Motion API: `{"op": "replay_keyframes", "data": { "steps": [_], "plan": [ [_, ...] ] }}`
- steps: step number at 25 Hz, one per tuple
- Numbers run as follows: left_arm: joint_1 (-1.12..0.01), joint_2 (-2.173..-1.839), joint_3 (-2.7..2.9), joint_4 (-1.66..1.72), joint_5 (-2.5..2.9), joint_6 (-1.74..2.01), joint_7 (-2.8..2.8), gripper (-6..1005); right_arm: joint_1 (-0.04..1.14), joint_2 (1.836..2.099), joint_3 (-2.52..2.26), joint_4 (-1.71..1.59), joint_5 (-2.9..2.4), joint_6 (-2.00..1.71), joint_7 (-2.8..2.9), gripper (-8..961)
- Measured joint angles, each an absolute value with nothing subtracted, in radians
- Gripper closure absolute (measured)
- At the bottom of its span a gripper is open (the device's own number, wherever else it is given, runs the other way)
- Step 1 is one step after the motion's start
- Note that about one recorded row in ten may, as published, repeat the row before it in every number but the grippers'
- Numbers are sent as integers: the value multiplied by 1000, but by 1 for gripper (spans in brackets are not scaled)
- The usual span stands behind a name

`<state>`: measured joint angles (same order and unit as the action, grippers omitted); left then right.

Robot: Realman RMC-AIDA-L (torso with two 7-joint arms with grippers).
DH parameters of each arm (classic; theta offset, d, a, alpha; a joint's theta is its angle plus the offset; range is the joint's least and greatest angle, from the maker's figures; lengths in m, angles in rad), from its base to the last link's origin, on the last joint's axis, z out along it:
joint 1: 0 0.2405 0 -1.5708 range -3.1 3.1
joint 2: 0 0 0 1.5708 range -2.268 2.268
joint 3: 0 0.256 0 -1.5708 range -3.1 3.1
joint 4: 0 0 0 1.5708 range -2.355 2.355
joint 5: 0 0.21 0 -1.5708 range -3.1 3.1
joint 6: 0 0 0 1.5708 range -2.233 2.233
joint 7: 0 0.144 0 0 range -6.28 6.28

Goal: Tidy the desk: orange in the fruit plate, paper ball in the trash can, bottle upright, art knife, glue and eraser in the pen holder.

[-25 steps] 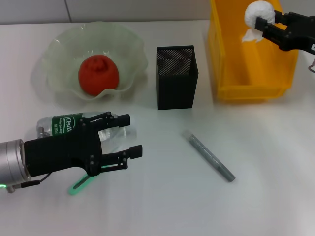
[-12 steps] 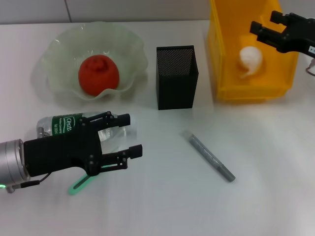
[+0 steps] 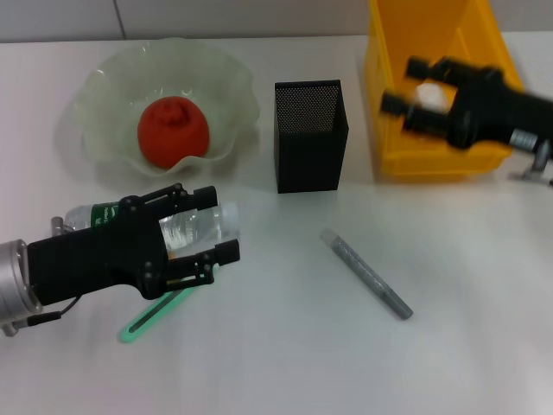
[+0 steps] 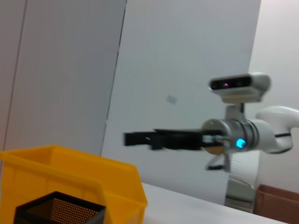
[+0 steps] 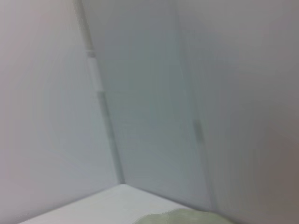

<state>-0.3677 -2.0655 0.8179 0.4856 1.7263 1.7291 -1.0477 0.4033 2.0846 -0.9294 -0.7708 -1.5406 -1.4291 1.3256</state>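
Clear bottle (image 3: 164, 226) lies sideways just below the fruit plate (image 3: 95, 130), left gripper (image 3: 212, 232) spread above it; right gripper (image 3: 413, 86) empty, spread.

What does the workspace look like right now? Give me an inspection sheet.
Surface: white table.
Orange: in the fruit plate.
Paper ball: inside the yellow bin.
Bottle: lying on its side, left gripper above it.
Pen holder: upright; contents not visible.
Grey pen-like tool: on the table.
Green tool: partly under the left gripper.
Right gripper: open, over the bin.
Cables: wire at the right arm.
Surroundings: plain walls.
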Motion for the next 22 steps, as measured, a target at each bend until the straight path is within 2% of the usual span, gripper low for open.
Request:
{"op": "replay_keyframes", "data": {
  "steps": [11,22],
  "plan": [
    [-364,-2063,808,492,1715,1727,-1048,217,406,2088,-1068,-586,-1530,-1512,1063,259],
    [-368,-2063,808,495,1715,1717,-1048,217,407,2089,-1079,-538,-1527,-1540,1058,258]
  ]
}}
